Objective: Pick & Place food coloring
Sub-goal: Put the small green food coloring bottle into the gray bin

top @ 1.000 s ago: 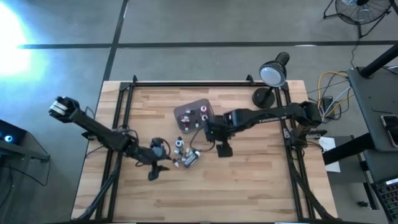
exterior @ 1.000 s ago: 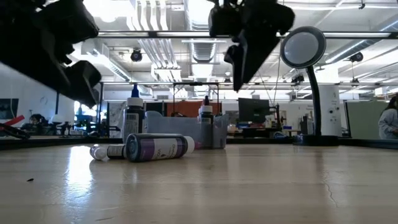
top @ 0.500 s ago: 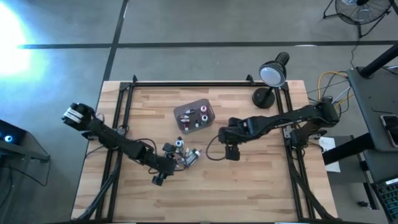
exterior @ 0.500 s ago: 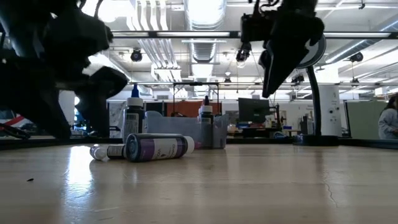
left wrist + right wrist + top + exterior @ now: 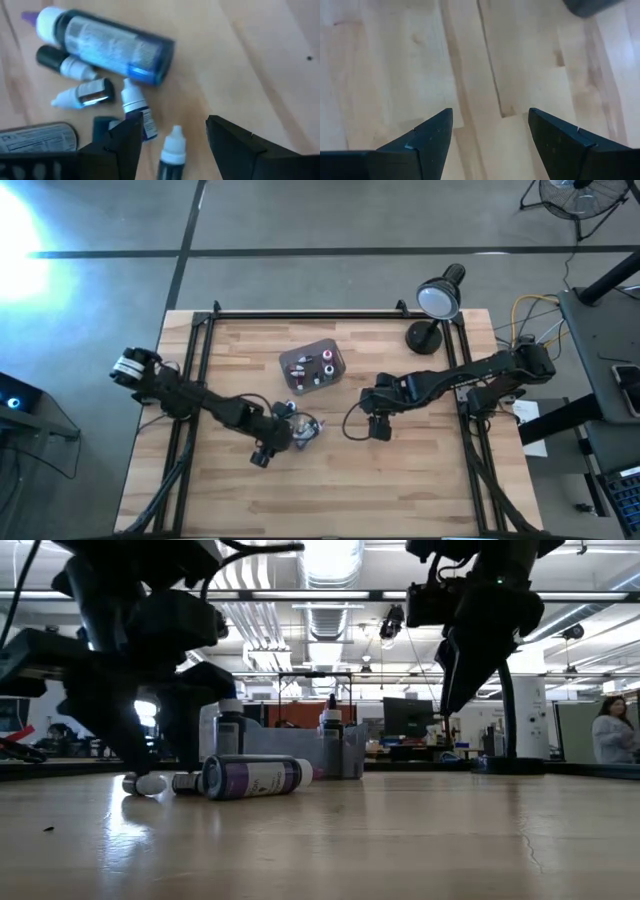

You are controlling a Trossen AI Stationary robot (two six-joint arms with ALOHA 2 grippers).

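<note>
High view straight down; low view table-level (both share bottles (image 5: 300, 427)); wrist views close.

A tub (image 5: 311, 365) stands on the tabletop (image 5: 420, 480) nearer the far edge, with food coloring bottles (image 5: 316, 368) upright inside it. Toward the middle, nearer the front edge than the tub, more loose bottles (image 5: 300, 430) lie on their sides in a cluster. A lamp (image 5: 432, 315) stands at the far right corner.

Both arms matte black w/ jointed tube links, left arm (image 5: 190, 398) w/ white-grey cap at its 9 o'clock end, right arm (image 5: 450, 378) w/ faint white lettering & loose black cable, claw fingers (image 5: 420, 142) dark wedge-shaped.
</note>
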